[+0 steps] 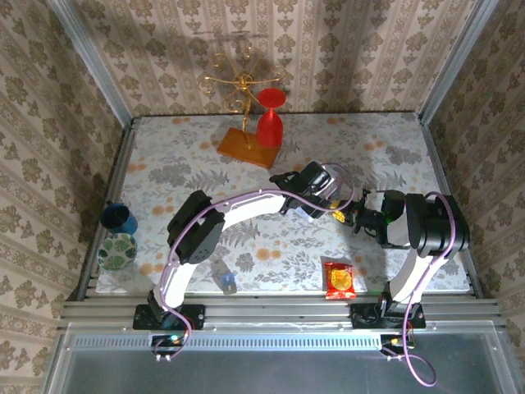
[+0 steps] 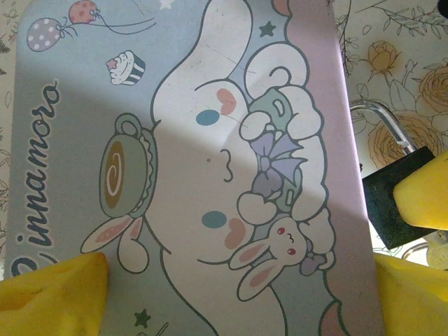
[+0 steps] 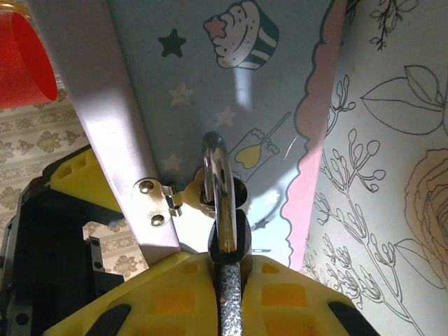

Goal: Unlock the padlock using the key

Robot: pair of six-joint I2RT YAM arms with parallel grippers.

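Padlock at the tin edge is clenched in right pincer; left pincer straddles the tin, grip unclear.

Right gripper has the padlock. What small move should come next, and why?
Probably open the right gripper to let go of the padlock: the left gripper's fingers straddle the tin, wide apart, while the right gripper grips the padlock hooked through the tin's hasp.

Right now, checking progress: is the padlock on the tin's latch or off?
On: the padlock has its shackle through the latch on the tin.
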